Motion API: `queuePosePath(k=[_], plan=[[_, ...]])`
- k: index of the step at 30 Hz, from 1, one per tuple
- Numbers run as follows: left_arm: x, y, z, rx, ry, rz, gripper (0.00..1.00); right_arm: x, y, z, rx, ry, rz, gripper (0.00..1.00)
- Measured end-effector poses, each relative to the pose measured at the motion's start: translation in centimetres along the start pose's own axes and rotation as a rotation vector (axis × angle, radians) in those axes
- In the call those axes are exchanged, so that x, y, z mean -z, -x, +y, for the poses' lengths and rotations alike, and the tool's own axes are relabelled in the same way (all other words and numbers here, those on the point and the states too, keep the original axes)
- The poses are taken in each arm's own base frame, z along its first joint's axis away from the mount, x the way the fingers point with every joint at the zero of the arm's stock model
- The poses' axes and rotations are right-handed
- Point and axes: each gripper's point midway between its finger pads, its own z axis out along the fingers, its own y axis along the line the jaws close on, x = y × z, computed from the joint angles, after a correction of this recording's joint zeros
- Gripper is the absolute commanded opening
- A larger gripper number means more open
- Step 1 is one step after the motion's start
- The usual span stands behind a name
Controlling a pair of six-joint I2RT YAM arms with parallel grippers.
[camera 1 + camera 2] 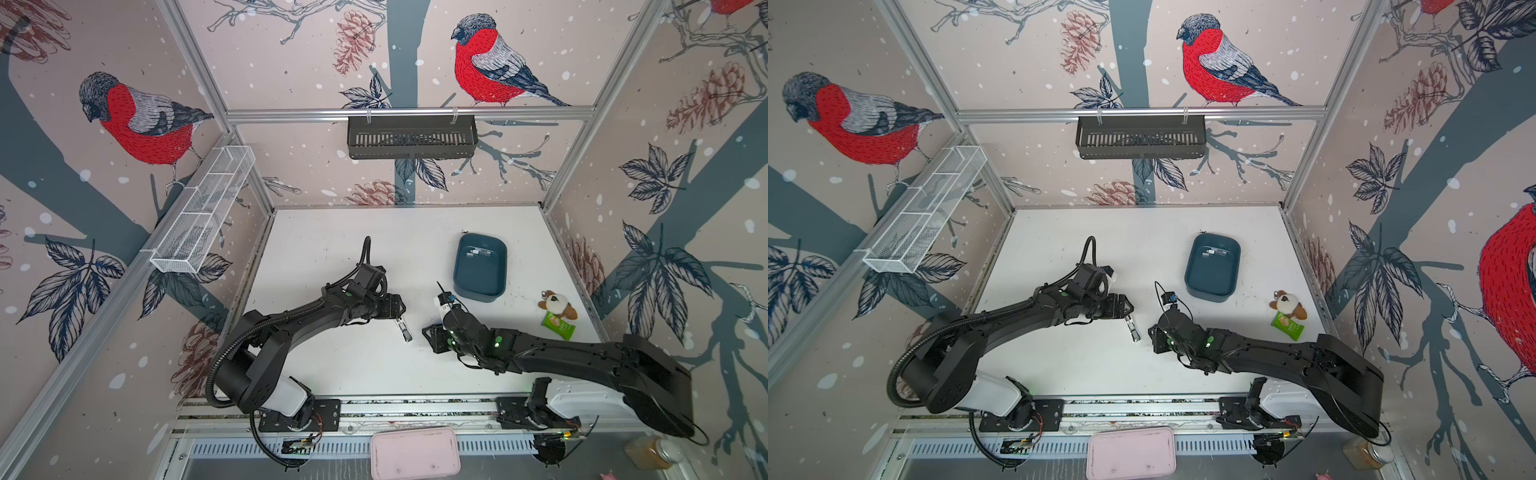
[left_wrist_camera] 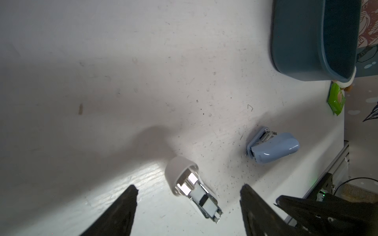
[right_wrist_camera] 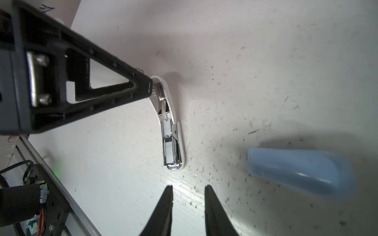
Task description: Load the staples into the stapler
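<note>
In both top views we see the white stapler (image 1: 403,329) lying open on the table (image 1: 353,370), bare surface around it, the teal bin (image 1: 480,270) well apart. From the left wrist, the left gripper (image 2: 189,187) stands wide apart astride it, gripping nothing. From the right wrist, the staples (image 3: 169,152) sit in its channel; the right gripper (image 3: 188,187), narrowly parted, holds nothing, a blue stapler (image 3: 300,173) beside.

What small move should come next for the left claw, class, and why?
Probably close the lid of the white stapler: a strip of staples already sits in its open channel, and the left claw hovers open beside the lid, holding nothing.
</note>
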Motion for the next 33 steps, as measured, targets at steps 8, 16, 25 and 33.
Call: queuePosePath(k=[8, 16, 25, 33], plan=[[-1.1, -0.2, 0.9, 0.013, -0.001, 0.002, 0.79, -3.0, -1.6, 1.6, -0.025, -0.023, 0.055, 0.29], [-1.2, -0.5, 0.9, 0.013, -0.017, 0.006, 0.76, -4.5, -2.2, 1.5, -0.045, -0.054, 0.083, 0.26], [-0.7, -0.5, 0.9, 0.010, -0.023, -0.005, 0.74, -4.8, -1.9, 0.9, -0.068, -0.083, 0.071, 0.22], [-0.5, -0.8, 0.9, 0.009, -0.026, -0.007, 0.70, -4.5, -0.9, 0.4, -0.070, -0.087, 0.046, 0.22]])
